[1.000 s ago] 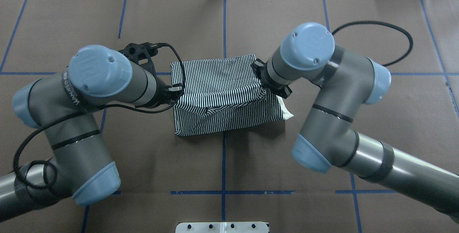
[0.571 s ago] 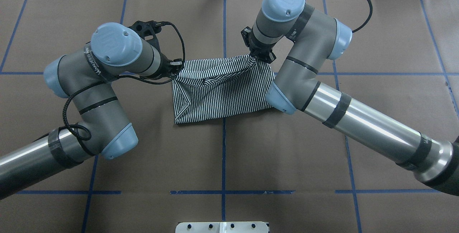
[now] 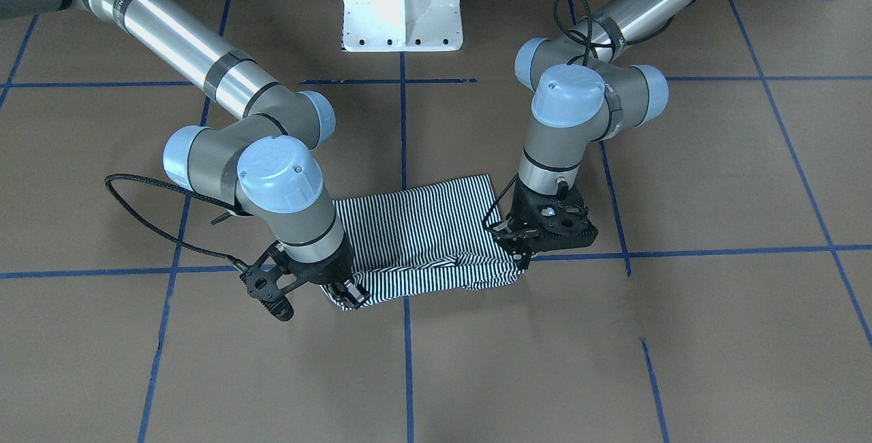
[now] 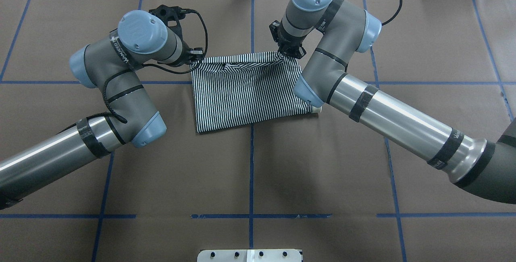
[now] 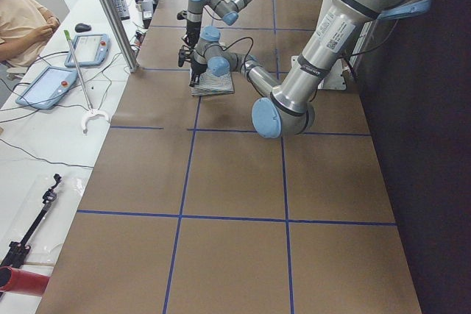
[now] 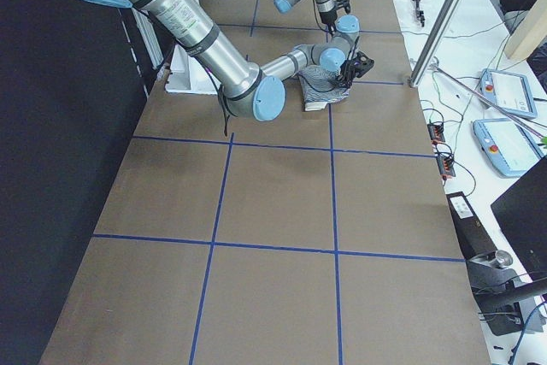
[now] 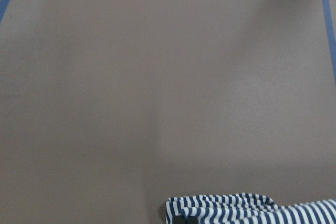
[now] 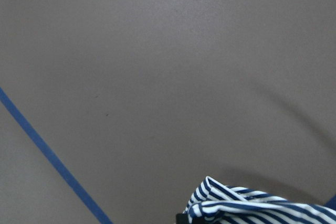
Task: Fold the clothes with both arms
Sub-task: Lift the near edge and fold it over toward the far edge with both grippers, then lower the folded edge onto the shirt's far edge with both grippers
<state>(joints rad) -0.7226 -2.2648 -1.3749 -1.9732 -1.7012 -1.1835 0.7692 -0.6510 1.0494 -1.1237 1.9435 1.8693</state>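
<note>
The striped polo shirt [image 4: 250,92] lies folded into a rectangle at mid-table, with a bit of cream collar [image 4: 317,109] poking out at its near right corner. My left gripper [image 4: 196,61] is shut on the shirt's far left corner, low over the table. At the far right corner my right gripper [image 4: 284,54] is shut on the cloth too. From the front, the right gripper [image 3: 349,291] and the left gripper [image 3: 519,255] pinch the bunched far edge of the shirt [image 3: 422,225]. Each wrist view shows only striped cloth [image 7: 247,208] [image 8: 252,205] at its bottom edge.
The brown table cover [image 4: 250,173] carries a grid of blue tape lines [image 4: 251,153]. The white pedestal base [image 3: 402,7] stands behind the shirt. Past the far edge are a metal post [image 5: 110,12], tablets [image 5: 45,86] and a seated person [image 5: 22,20].
Both grippers carried the held edge of the shirt away from the robot, over the cloth to its far edge, and came down. The shirt now lies flatter and shorter.
</note>
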